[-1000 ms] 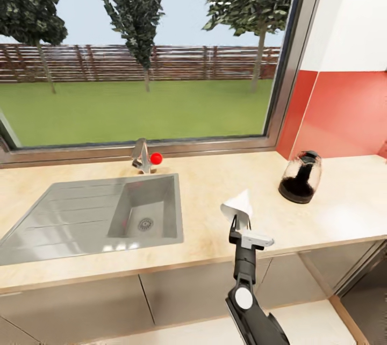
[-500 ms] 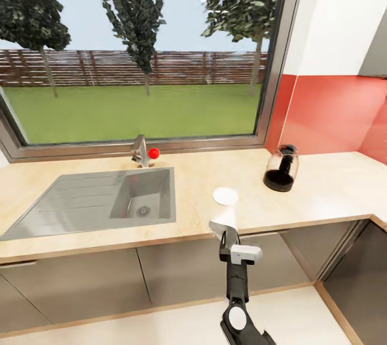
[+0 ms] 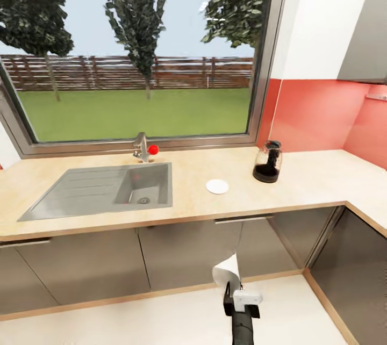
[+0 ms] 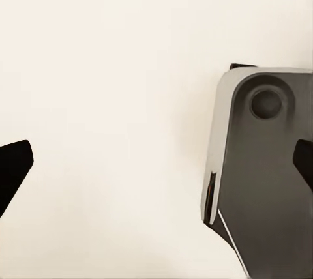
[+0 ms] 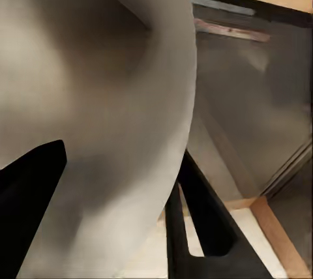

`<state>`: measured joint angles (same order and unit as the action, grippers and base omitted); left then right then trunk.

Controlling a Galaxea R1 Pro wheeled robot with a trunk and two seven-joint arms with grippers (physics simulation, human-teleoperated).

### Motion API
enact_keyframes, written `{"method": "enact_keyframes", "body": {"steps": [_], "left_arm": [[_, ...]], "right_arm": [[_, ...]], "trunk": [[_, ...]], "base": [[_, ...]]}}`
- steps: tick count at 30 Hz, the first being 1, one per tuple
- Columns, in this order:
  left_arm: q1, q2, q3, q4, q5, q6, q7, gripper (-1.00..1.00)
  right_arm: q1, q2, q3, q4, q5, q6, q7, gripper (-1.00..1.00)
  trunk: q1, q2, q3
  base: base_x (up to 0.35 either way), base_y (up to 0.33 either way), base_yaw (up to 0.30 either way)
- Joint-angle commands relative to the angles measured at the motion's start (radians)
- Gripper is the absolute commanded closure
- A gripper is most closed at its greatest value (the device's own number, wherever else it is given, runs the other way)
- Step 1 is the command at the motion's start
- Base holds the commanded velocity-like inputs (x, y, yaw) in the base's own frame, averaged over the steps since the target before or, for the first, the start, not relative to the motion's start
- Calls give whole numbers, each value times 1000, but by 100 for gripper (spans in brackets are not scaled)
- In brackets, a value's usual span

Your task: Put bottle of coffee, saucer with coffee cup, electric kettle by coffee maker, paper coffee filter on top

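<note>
The right gripper (image 3: 232,285) is closed on a paper coffee filter (image 3: 226,271), a white cone held with its mouth tilted up and away from the arm; in the right wrist view the filter (image 5: 98,116) bulges between the dark fingers (image 5: 195,220); the coffee maker (image 3: 267,162) lies ahead and a little to the right, on the countertop (image 3: 312,178) by the red backsplash (image 3: 317,114), well apart from the claw, with the cabinet fronts (image 3: 188,259) and floor between; I judge the right arm the only one placed for it, and the base must close in first; a white saucer (image 3: 217,186) sits on the counter left of the maker, a sink (image 3: 102,192) farther left; the left gripper (image 4: 156,168) hangs over pale floor with its tips wide apart, holding nothing
</note>
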<state>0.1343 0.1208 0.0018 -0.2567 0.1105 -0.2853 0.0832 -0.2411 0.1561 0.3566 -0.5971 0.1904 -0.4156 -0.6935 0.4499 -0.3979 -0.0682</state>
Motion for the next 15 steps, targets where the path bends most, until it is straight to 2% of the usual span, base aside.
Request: {"method": "enact_keyframes", "body": {"steps": [1,5,9,10,14,15], "left_arm": [[1,0,-1,-2,9,-1,0,-100],[1,0,0,-1,10,-2,0,-100],[1,0,1,-1,10,-1,0,-100],[1,-1,-3,1,10,0,0,-100],[2,-1,-7,7,11,3,-2,-100],[2,-2,-8,20,11,4,-3,-100]], "right_arm": [[-1,0,3,25,6,3,-9,100],[-1,4,2,178,5,3,-9,100],[-1,18,0,291,4,3,-7,100],[-1,18,-1,357,4,4,-5,100],[-1,18,-4,373,-2,9,-3,100],[-1,18,-5,376,-24,12,-3,100]], "trunk": [[0,-2,0],[0,-2,5],[0,-2,7],[0,-2,7],[0,-2,7],[0,-2,7]], "base": [[-315,-32,0],[-263,-9,0],[-68,-2,0],[-4,0,0],[-2,0,0],[0,0,0]]}}
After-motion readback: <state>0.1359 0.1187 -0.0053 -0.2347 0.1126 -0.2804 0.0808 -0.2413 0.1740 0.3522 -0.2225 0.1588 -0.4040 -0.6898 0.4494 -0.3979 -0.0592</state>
